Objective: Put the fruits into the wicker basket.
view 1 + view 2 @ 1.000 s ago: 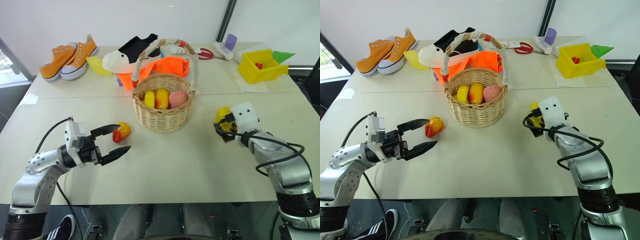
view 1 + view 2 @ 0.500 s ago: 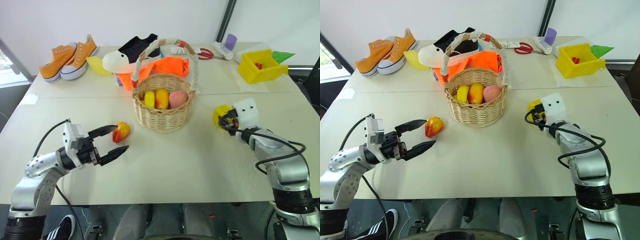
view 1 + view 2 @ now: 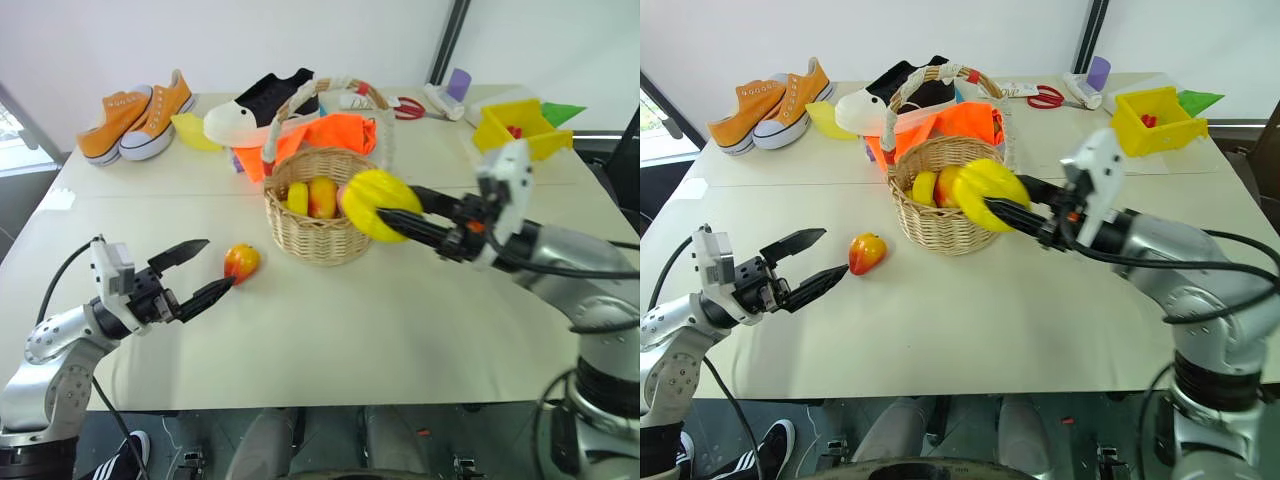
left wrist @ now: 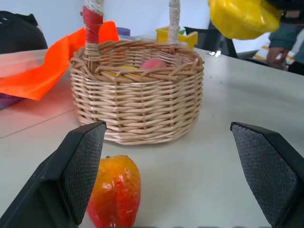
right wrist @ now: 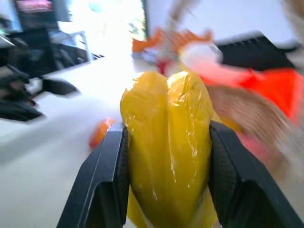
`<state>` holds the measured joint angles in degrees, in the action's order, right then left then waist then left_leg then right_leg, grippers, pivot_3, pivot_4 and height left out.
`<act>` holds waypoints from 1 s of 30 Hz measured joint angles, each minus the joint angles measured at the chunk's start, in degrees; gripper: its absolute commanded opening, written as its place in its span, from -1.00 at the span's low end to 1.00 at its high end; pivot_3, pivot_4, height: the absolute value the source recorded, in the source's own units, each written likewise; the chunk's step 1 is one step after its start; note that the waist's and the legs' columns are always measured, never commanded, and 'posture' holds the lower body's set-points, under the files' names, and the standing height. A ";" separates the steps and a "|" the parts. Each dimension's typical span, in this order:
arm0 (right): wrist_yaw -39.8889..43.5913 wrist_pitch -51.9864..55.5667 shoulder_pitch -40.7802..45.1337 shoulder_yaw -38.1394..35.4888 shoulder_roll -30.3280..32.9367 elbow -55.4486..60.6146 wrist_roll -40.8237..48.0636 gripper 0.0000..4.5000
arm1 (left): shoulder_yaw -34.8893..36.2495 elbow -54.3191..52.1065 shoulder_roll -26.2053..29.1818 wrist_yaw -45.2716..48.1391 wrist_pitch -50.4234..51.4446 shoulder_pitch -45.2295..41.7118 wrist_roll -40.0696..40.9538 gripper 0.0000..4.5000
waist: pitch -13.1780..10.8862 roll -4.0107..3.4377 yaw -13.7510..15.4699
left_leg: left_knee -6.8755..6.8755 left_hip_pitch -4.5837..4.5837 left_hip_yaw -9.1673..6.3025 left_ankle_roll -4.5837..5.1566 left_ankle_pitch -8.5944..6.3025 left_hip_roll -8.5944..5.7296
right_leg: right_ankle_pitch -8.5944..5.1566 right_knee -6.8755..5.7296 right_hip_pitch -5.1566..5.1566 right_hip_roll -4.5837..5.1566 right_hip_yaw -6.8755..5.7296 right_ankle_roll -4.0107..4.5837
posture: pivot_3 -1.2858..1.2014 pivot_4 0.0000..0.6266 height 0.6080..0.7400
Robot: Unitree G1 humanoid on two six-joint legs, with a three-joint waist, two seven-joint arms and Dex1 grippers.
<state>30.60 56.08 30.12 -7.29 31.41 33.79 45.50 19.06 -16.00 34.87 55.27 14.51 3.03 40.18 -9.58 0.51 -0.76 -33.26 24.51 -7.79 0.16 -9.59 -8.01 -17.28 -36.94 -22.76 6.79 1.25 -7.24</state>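
A large yellow ribbed fruit (image 3: 375,203) hangs in the air by the right rim of the wicker basket (image 3: 325,238), with my right gripper (image 5: 166,137) shut on it. The basket stands mid-table with a yellow fruit (image 3: 298,197), an orange-yellow one (image 3: 323,196) and a pink one (image 4: 153,63) inside. A red-orange fruit (image 3: 241,262) with a yellow tip lies on the table left of the basket. My left gripper (image 3: 218,263) is open just left of that fruit, its lower fingertip close to it, holding nothing.
Along the far side lie orange sneakers (image 3: 135,115), a black-and-white shoe (image 3: 262,108), an orange cloth (image 3: 335,133) behind the basket, red scissors (image 3: 408,106), a purple cup (image 3: 460,82) and a yellow plastic box (image 3: 520,125).
My right gripper shut on the yellow fruit at the table's right, lifted it and swung left to the basket. My left gripper drew back slightly to the left.
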 measured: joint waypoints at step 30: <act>15.64 -22.01 -16.35 -0.02 5.88 -3.71 -10.32 0.98 | -3.30 2.88 -6.86 -18.04 -0.42 -2.02 -11.19 1.00 | -0.01 0.08 0.42 | 0.01 0.02 -0.01 0.10 0.06 -0.06 | 0.12 -0.08 0.14 0.00 -0.04 -0.24 | 0.03 -0.52 1.00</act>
<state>46.24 34.07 13.77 -7.31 37.29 30.08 35.18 15.77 -13.12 28.01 37.23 14.09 1.01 28.99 -9.59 0.59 -0.34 -33.25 24.53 -7.80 0.26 -9.53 -8.07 -17.15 -37.02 -22.62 6.79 1.22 -7.48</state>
